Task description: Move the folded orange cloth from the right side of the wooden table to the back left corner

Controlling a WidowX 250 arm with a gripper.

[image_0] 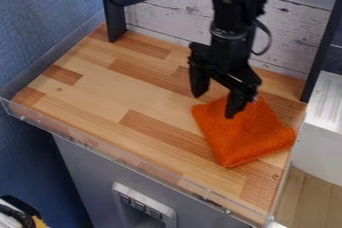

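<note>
Cloth [247, 137], orange and loosely squared, lies on the wooden table [100, 92] in the camera view, and from your gripper [215, 105] most of it spreads toward 4 to 5 o'clock, with 12 at the top of the view. Your gripper hangs down at the cloth's 10 to 11 o'clock side, not over its middle. Its fingers stand open and apart, with nothing held between them, and the line across them runs from 10 to 4 o'clock. You have the 4 o'clock fingertip in front of the cloth's upper part, while the 10 o'clock one sits just beside its corner at 10 o'clock; whether either touches the fabric, you cannot tell from this slant. The cloth is nearly as wide as it is long, so you get only a weak long axis, roughly 11 to 5 o'clock. Your arm [234, 12] comes in from 12 o'clock, before the white plank wall [163, 7]. Toward 6 o'clock, past the cloth, you see the table's clear front rim [150, 169].
</note>
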